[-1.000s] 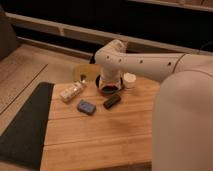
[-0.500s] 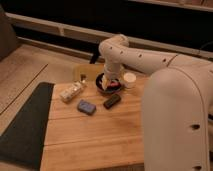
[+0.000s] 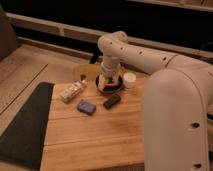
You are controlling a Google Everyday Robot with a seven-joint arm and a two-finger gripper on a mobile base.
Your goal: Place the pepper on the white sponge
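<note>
My pale gripper hangs centre frame over the black bowl; the white sponge looks pale blue on the tan planked table.

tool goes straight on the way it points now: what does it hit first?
The tool hangs over the dark bowl, pointing down into it. It would likely meet the pepper in the bowl first, else the bowl's floor; depth is unclear.

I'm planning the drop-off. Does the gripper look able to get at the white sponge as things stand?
Probably yes. The gripper is low over the dark bowl. The white sponge lies nearby on the wooden table, uncovered, apart from the dark block and the tan object.
</note>
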